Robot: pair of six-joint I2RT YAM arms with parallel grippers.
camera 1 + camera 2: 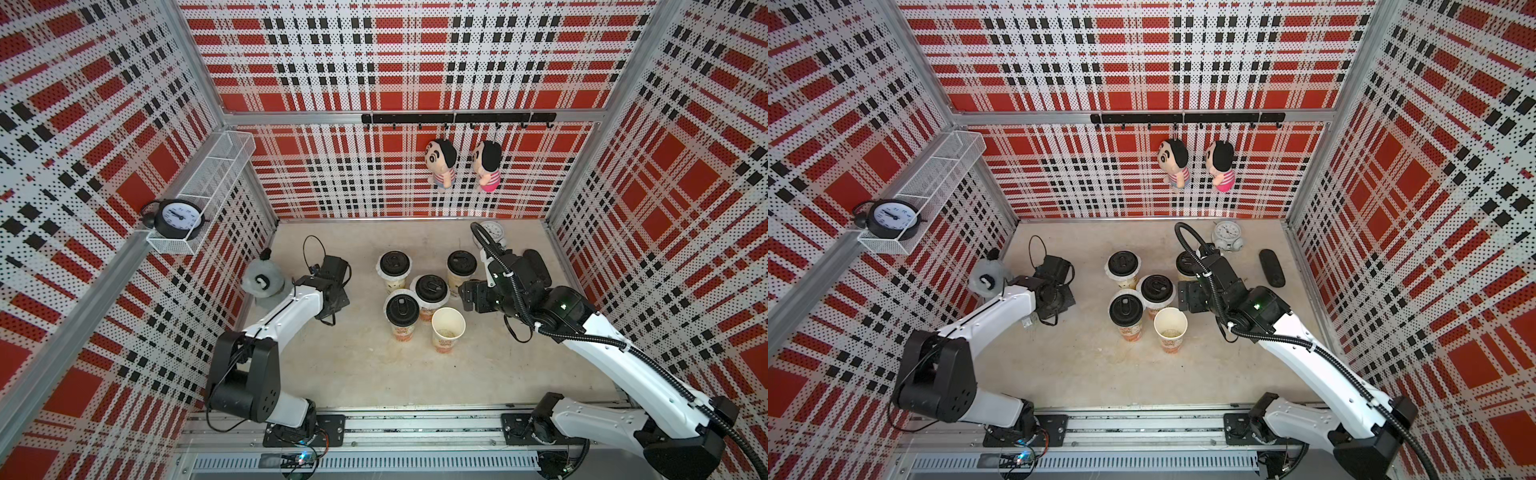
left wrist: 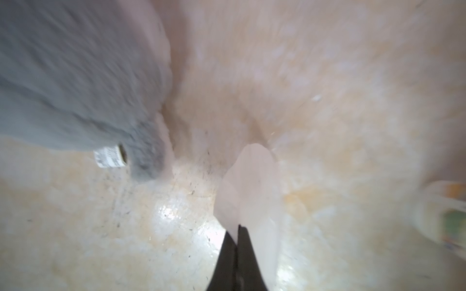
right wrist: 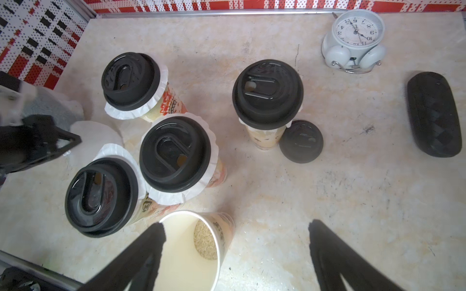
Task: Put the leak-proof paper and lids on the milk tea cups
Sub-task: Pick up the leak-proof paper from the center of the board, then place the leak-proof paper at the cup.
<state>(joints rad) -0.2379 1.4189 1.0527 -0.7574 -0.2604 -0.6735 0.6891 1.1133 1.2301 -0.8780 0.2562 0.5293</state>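
Left tool [image 2: 235, 230] is pinched tight on a sheet of leak-proof paper [image 2: 248, 181]; its black fingers meet with the thin whitish sheet caught between them and standing out past the tips. It hangs low over the table [image 2: 100, 226], with a grey plush toy [image 2: 75, 75] close at one side (this wrist view is blurred, so finer detail is lost). In the right wrist view, whitish round paper [image 3: 95, 136] shows just past the left tool's tip, beside the cup cluster; I cannot tell whether it is the held sheet or others lying on the table.

Right tool [image 3: 237, 224] stands wide with nothing between its fingers, poised above the table just beside the open cup [image 3: 186, 252]. That cup has neither paper nor lid, and its mouth is bare in both top views [image 1: 448, 328].

Four lidded cups [image 3: 175, 153] stand upright nearby, each with a paper rim ruffling out under a black lid. A spare black lid [image 3: 301, 141] lies flat by the base of the farthest one. Beyond are a white alarm clock [image 3: 354, 37] and a black case [image 3: 433, 113].
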